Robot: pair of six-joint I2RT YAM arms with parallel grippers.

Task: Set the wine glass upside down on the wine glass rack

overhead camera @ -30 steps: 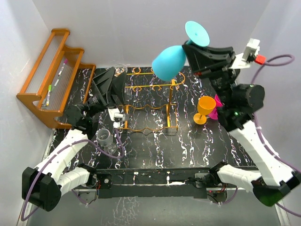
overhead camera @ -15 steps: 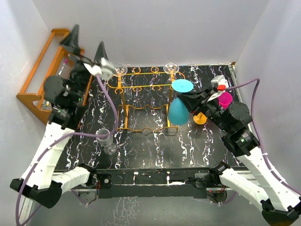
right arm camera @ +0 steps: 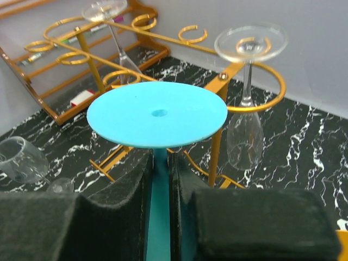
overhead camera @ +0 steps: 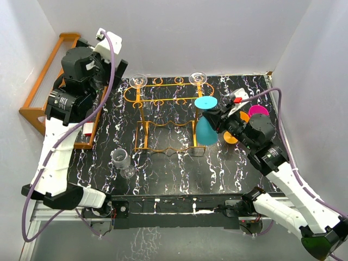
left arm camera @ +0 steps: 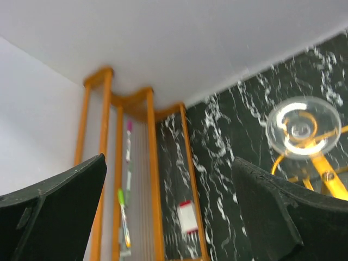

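Observation:
My right gripper [overhead camera: 218, 117] is shut on the stem [right arm camera: 160, 187] of a teal wine glass held upside down. Its round base [overhead camera: 206, 102] is on top and its bowl [overhead camera: 205, 132] hangs below, just off the right end of the orange-gold wire rack [overhead camera: 168, 85]. In the right wrist view the base [right arm camera: 157, 113] fills the middle, with the rack's post [right arm camera: 217, 128] and loops behind it. Two clear glasses [overhead camera: 137, 80] [overhead camera: 198, 78] hang upside down in the rack. My left gripper [left arm camera: 168, 217] is open and empty, raised high over the wooden rack at the left.
A brown wooden stepped rack [overhead camera: 39, 95] with pens stands at the left wall. A clear glass [overhead camera: 122, 161] stands on the black marbled table in front of the wire rack. An orange glass [overhead camera: 231, 137] and a pink glass [overhead camera: 258, 111] stand by my right arm.
My right gripper brought the teal glass down from high up to beside the rack's right end. My left arm swung from above the rack's left side to over the wooden rack.

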